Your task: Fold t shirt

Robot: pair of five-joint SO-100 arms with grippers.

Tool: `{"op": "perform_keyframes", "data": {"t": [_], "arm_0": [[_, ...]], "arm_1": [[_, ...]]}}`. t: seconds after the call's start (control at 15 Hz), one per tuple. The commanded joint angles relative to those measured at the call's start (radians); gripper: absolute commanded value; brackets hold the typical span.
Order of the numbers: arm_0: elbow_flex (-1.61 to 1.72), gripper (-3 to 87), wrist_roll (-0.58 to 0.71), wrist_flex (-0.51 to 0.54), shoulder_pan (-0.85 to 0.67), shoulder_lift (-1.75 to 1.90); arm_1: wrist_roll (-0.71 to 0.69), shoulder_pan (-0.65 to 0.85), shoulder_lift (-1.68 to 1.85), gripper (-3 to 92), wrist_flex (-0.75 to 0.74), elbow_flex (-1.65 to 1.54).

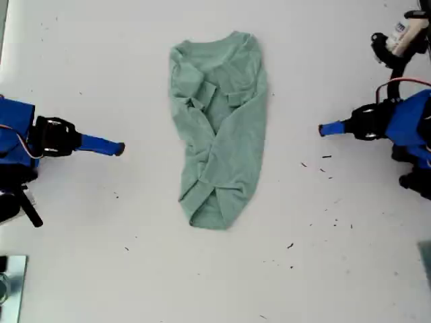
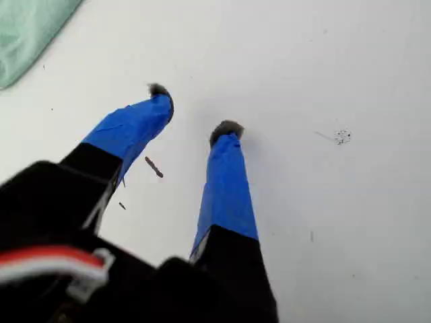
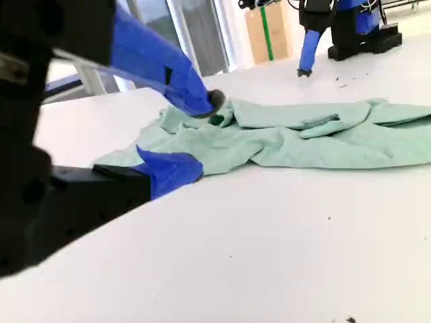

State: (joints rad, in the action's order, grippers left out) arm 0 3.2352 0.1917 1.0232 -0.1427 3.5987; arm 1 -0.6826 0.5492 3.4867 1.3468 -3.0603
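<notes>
T shirt point(image 1: 219, 128) lies mid-table with sleeves folded in, both arms well clear; my first gripper point(image 2: 195, 114) and second gripper point(image 3: 192, 134) gape empty, so I'd pinch the hem squarely before lifting.

In the first wrist view the shirt point(image 2: 27, 30) is cut off by the frame, only one pale green corner showing beyond my first gripper point(image 2: 195, 111). In the second wrist view my second gripper point(image 3: 192, 138) hides part of the shirt's near end, and the shirt's far end runs out of frame. Beside the shirt, the dark specks point(image 1: 326, 165) on the table point(image 1: 101, 269) are too small to identify.
</notes>
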Motion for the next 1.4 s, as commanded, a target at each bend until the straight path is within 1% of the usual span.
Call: {"op": "perform_keyframes", "data": {"t": [0.0,0.07,0.13,0.2,0.27,0.33,0.4,0.47,0.53,0.6,0.67,0.73,0.8,0.87,0.93,1.07,1.13,1.2,1.27,1.33], "arm_0": [[0.011,11.3,0.005,0.003,-0.014,0.008],[0.014,11.3,0.041,0.000,-0.015,0.006],[0.014,11.2,0.037,0.000,-0.005,0.006],[0.011,11.2,0.037,0.000,-0.005,0.006],[0.005,11.2,0.037,0.003,-0.011,0.006],[0.002,11.4,0.035,0.002,-0.005,0.006],[-0.009,8.5,-0.048,0.002,0.011,0.006],[-0.034,3.9,-0.186,-0.014,0.069,0.008],[-0.051,-0.1,-0.207,-0.029,0.172,0.008],[-0.055,0.4,-0.212,-0.028,0.219,0.009],[-0.054,-0.1,-0.239,-0.044,0.227,0.009],[-0.054,-0.1,-0.279,-0.066,0.239,0.009],[-0.066,-0.1,-0.333,-0.071,0.249,0.009],[-0.097,-0.1,-0.373,-0.069,0.273,0.009],[-0.135,-0.1,-0.426,-0.038,0.285,0.009],[-0.273,-0.2,-0.485,0.057,0.287,-0.081],[-0.351,-0.2,-0.489,0.048,0.287,-0.201],[-0.459,-0.2,-0.492,0.043,0.285,-0.365],[-0.607,-0.2,-0.485,0.061,0.285,-0.546],[-0.792,-0.2,-0.479,0.109,0.291,-0.736]], "arm_1": [[-0.015,0.009,0.015,14.5,-0.006,-0.044],[-0.015,0.009,0.015,14.5,-0.006,-0.044],[-0.017,0.009,0.015,14.5,-0.006,-0.044],[-0.089,0.002,0.015,14.7,-0.006,-0.044],[-0.031,-0.103,0.015,14.7,-0.005,-0.044],[0.060,-0.222,0.015,14.3,-0.005,-0.044],[0.370,-0.227,0.017,13.4,-0.005,-0.044],[0.624,-0.232,0.017,14.3,-0.005,-0.044],[0.611,-0.252,0.018,15.9,0.000,-0.038],[0.348,-0.347,0.018,16.6,0.012,-0.035],[0.650,-0.402,0.017,19.0,0.012,-0.035],[0.992,-0.419,0.017,27.2,0.012,-0.035],[0.982,-0.426,0.017,12.6,0.012,-0.035],[0.897,-0.426,0.017,7.8,0.003,-0.035],[0.782,-0.428,0.017,2.5,-0.041,-0.031],[0.747,-0.482,0.017,2.5,-0.107,0.078],[0.730,-0.503,0.008,2.6,-0.117,0.160],[0.719,-0.520,-0.071,2.6,-0.117,0.256],[0.710,-0.541,-0.232,2.6,-0.124,0.383],[0.693,-0.558,-0.442,2.6,-0.121,0.554]]}}
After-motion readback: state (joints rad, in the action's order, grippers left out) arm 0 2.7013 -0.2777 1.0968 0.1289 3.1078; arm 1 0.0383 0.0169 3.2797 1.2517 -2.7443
